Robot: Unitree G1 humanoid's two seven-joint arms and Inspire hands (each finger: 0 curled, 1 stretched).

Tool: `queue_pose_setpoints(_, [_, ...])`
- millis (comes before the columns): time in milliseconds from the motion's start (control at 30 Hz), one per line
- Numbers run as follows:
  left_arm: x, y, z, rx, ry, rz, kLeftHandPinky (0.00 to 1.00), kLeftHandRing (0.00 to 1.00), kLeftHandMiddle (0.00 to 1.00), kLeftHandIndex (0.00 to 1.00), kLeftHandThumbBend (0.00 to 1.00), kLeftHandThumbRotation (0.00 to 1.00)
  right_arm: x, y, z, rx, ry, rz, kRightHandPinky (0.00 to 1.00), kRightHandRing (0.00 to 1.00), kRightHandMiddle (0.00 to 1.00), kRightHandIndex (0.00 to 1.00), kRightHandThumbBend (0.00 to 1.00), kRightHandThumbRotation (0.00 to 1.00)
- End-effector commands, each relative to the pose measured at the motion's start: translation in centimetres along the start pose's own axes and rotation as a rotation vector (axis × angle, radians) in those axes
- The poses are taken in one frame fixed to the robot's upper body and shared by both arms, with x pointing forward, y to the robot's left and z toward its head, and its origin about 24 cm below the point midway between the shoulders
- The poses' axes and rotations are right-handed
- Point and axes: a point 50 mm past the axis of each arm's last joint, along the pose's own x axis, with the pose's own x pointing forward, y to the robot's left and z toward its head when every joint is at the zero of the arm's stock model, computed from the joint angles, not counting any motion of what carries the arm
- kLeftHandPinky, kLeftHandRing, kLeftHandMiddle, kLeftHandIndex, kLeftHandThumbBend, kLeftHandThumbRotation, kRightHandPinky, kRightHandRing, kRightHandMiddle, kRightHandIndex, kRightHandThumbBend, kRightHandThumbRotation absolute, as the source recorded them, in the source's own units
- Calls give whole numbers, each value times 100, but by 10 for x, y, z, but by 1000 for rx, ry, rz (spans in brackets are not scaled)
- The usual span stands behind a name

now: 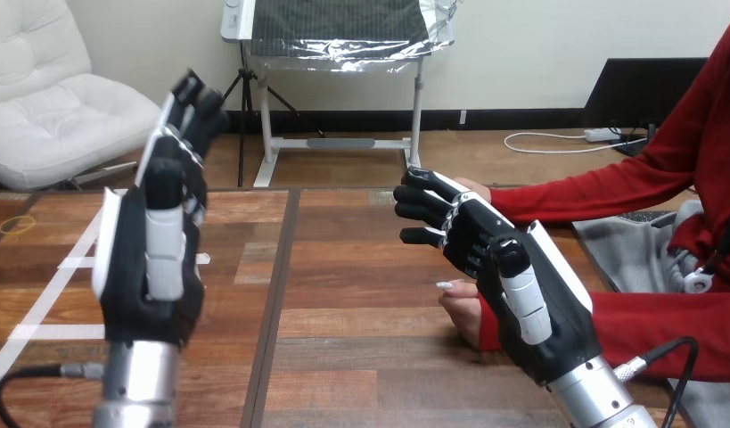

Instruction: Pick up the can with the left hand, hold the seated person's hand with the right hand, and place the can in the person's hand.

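Observation:
My left hand (pixel 151 267) is raised upright over the left part of the wooden table (pixel 343 267), open, with its fingers straight and nothing in it. My right hand (pixel 521 285) reaches in from the lower right with its fingers loosely bent and pointing left, holding nothing that I can see. One person's hand (pixel 466 312) rests on the table just under and beside my right palm. The person's other hand (pixel 475 187), on a red sleeve, peeks out from behind my right hand's fingers; I cannot tell whether they touch.
White tape lines (pixel 53 294) run across the table's left part. A thin yellow ring (pixel 16 225) lies near the far left edge. A grey cloth (pixel 624 245) lies by the person at the right side.

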Motion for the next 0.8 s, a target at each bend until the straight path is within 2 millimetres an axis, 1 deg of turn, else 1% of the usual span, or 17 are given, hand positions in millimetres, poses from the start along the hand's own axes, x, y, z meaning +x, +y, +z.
queue_pose_setpoints(0, [18, 6, 2, 44, -50, -5, 100, 93, 92, 93, 76, 100, 12, -6, 13, -18, -74, -1, 80, 86, 86, 87, 87, 100])
queue_pose_setpoints(300, [28, 19, -6, 84, -30, 7, 100, 95, 94, 94, 79, 100, 12, -6, 14, -25, -75, -5, 79, 85, 85, 87, 88, 100])
queue_pose_setpoints(400, [31, 23, -9, 95, -23, 10, 100, 95, 94, 94, 78, 100, 12, -6, 14, -25, -73, -9, 78, 85, 85, 87, 88, 100])
queue_pose_setpoints(500, [34, 27, -11, 104, -15, 17, 100, 96, 95, 94, 77, 97, 12, -6, 14, -25, -71, -11, 78, 85, 85, 87, 88, 100])
queue_pose_setpoints(600, [37, 31, -13, 124, -9, 26, 100, 97, 95, 94, 73, 88, 13, -6, 14, -26, -73, -11, 78, 85, 85, 86, 87, 100])
queue_pose_setpoints(700, [40, 34, -15, 150, -3, 40, 100, 96, 95, 95, 74, 79, 13, -6, 14, -28, -73, -9, 78, 85, 85, 86, 87, 100])
queue_pose_setpoints(767, [42, 35, -15, 166, -1, 49, 100, 95, 94, 94, 78, 71, 13, -6, 14, -28, -72, -9, 78, 85, 85, 86, 87, 100])
